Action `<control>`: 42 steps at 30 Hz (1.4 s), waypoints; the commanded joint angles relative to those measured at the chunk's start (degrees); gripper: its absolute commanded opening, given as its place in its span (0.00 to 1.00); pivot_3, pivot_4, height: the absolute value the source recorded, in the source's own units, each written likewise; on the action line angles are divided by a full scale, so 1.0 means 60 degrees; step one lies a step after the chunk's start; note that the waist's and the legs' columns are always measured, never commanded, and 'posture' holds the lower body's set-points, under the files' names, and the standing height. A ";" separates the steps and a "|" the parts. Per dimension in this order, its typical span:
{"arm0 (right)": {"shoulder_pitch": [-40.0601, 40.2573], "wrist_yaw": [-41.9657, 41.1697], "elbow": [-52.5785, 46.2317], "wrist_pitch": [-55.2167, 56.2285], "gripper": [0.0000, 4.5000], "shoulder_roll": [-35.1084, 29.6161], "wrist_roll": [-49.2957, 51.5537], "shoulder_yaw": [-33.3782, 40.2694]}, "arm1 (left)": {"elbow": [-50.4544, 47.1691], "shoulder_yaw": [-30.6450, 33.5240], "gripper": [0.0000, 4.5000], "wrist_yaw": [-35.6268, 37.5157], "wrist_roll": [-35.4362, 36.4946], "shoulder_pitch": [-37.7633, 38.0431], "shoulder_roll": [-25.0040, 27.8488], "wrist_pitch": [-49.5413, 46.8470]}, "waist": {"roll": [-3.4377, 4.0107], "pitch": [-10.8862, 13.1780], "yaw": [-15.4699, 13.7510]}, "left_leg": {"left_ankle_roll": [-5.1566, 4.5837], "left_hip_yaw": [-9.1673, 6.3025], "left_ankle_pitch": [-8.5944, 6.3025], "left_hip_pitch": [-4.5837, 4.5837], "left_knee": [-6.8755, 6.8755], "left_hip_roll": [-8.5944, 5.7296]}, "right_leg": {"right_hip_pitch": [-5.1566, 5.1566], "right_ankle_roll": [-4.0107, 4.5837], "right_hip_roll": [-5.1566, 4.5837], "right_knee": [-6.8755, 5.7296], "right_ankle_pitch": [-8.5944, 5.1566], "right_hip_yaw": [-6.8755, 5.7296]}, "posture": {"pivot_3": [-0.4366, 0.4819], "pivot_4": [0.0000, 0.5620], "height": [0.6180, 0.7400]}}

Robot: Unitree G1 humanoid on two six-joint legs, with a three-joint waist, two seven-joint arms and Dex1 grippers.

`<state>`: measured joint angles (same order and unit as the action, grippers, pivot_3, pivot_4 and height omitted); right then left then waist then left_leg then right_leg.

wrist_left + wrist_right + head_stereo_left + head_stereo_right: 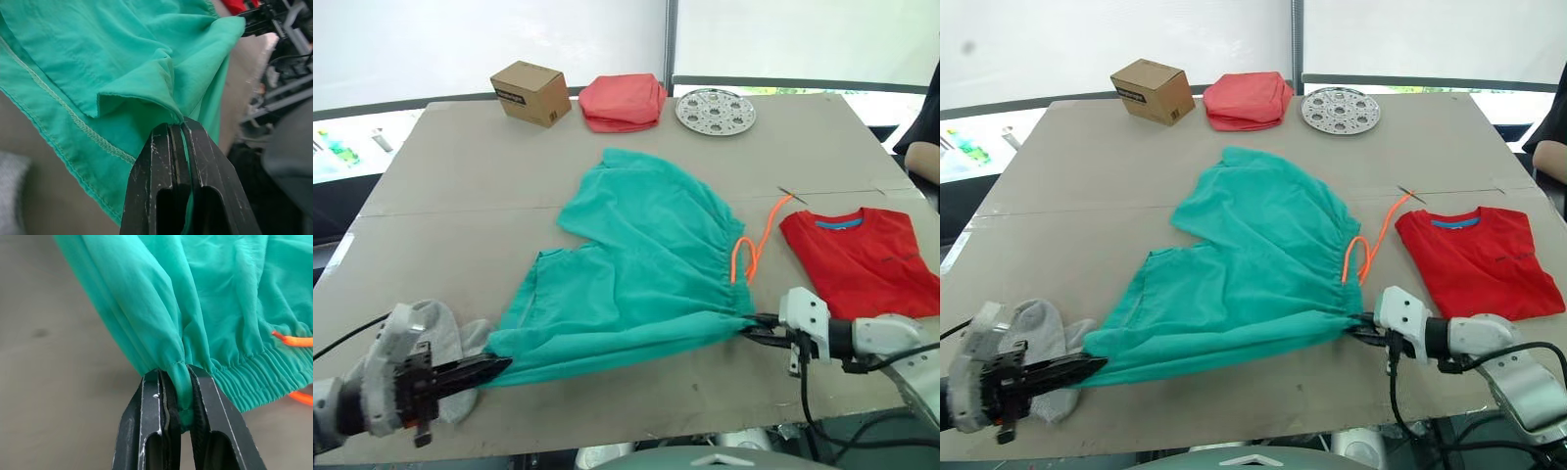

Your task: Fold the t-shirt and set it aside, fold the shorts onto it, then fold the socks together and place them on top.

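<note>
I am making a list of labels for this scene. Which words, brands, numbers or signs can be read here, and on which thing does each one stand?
None can be read.
Brown cardboard box: a dark label on its side, too small to read.
Bright red thin-fabric t-shirt: a small dark mark on the chest, too blurred to read.
Teal-green soft shorts, round perforated metal plate: no text seen.
</note>
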<state>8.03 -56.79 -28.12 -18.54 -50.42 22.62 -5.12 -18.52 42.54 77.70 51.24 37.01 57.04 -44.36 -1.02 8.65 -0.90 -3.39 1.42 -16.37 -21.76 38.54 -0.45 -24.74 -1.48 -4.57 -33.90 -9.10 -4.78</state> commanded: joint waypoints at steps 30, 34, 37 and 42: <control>-0.7590 0.4223 0.4248 -0.4521 0.00 0.2432 -0.1389 -0.0080 | 1.3101 -0.8050 0.01 -0.5450 -0.8284 -1.7007 -0.4925 0.7955 | -0.0059 0.0003 0.0053 | 0.0029 0.0009 0.0040 -0.0035 0.0012 -0.0046 | 0.0002 0.0003 0.0031 -0.0010 0.0064 0.0004 | 0.48 0.27 1.00; -0.7363 0.4472 0.4363 -0.4250 0.27 0.2438 -0.1767 0.0042 | 1.3684 -0.7537 0.24 -0.5748 -0.8074 -1.7024 -0.4969 0.7987 | -0.0059 0.0003 0.0068 | 0.0016 0.0005 0.0032 -0.0035 0.0016 -0.0040 | 0.0001 0.0003 0.0031 -0.0014 0.0064 0.0002 | 0.48 0.27 1.00; -0.6834 0.4780 0.3594 -0.4397 0.58 0.2085 -0.1870 0.0758 | 1.2764 -0.6856 0.55 -0.4810 -0.7320 -1.6643 -0.4554 0.7385 | -0.0058 0.0003 0.0051 | 0.0011 0.0000 0.0029 -0.0036 0.0017 -0.0038 | 0.0001 0.0003 0.0028 -0.0016 0.0064 -0.0003 | 0.48 0.27 1.00; -0.5583 0.4498 0.1383 -0.4504 0.76 0.1822 -0.1093 0.2132 | 0.8277 -0.5658 0.73 -0.3902 -0.5183 -1.4626 -0.3925 0.4030 | -0.0052 0.0004 0.0076 | 0.0024 -0.0003 0.0035 -0.0045 0.0010 -0.0028 | -0.0004 0.0002 0.0020 -0.0023 0.0065 -0.0006 | 0.48 0.27 1.00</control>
<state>-25.22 -29.26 -13.34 -46.32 -39.51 13.95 4.72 42.21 6.80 52.77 14.85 -52.36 33.49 -13.50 -1.34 8.68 -0.45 -3.25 1.41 -16.16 -22.02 38.61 -0.61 -24.75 -1.47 -4.45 -34.04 -8.71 -4.80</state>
